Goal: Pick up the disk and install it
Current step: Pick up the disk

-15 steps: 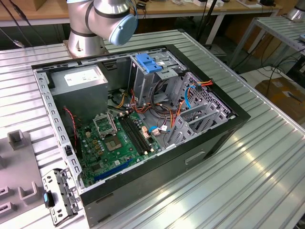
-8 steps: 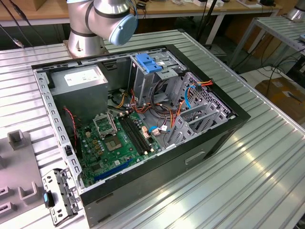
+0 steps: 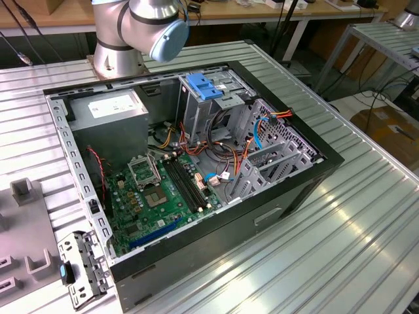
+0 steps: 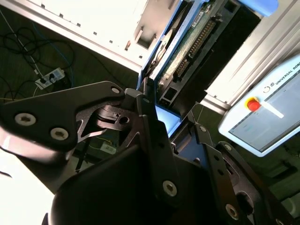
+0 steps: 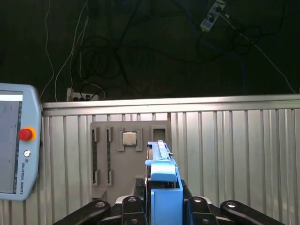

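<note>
In both wrist views my gripper (image 5: 164, 202) (image 4: 168, 107) is shut on the disk. In the first wrist view the disk (image 5: 163, 180) stands edge-on between the black fingers (image 5: 129, 206), its blue plastic carrier rail facing the camera. In the second wrist view the disk's (image 4: 190, 49) green circuit-board underside and blue rail reach out beyond the fingertips. The disk hangs above a ribbed metal table (image 5: 234, 154), over a grey fixture plate (image 5: 105, 154).
An open computer case (image 3: 190, 163) lies on the table, with a green motherboard (image 3: 160, 193), a grey power supply box (image 3: 108, 108) and a grey metal drive cage with a blue latch (image 3: 204, 88). The arm's base (image 3: 131, 33) stands behind it. A teach pendant (image 5: 14, 140) lies beside the fixture plate, which holds a processor chip (image 5: 131, 139).
</note>
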Controlling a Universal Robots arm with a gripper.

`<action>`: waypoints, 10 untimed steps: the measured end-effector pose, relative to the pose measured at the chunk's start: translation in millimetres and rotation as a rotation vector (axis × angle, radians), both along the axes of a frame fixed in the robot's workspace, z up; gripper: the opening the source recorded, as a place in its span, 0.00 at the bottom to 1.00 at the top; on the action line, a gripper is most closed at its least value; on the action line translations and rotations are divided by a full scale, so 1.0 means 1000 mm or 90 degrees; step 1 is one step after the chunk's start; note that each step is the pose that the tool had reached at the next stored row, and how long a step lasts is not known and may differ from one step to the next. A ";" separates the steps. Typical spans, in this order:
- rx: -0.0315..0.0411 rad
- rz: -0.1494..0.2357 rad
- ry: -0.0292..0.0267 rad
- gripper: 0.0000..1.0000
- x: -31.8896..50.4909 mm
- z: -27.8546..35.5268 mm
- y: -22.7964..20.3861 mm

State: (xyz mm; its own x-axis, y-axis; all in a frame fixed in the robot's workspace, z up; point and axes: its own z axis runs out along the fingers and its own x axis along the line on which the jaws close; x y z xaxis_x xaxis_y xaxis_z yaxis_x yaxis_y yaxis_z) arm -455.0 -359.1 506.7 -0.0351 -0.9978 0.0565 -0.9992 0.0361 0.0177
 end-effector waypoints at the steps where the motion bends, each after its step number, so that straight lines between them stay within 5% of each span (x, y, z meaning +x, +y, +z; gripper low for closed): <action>1: 0.0000 0.000 -0.0001 0.37 0.0010 0.0000 0.0000; 10: 0.0000 0.000 -0.0001 0.37 0.0089 -0.0001 0.0000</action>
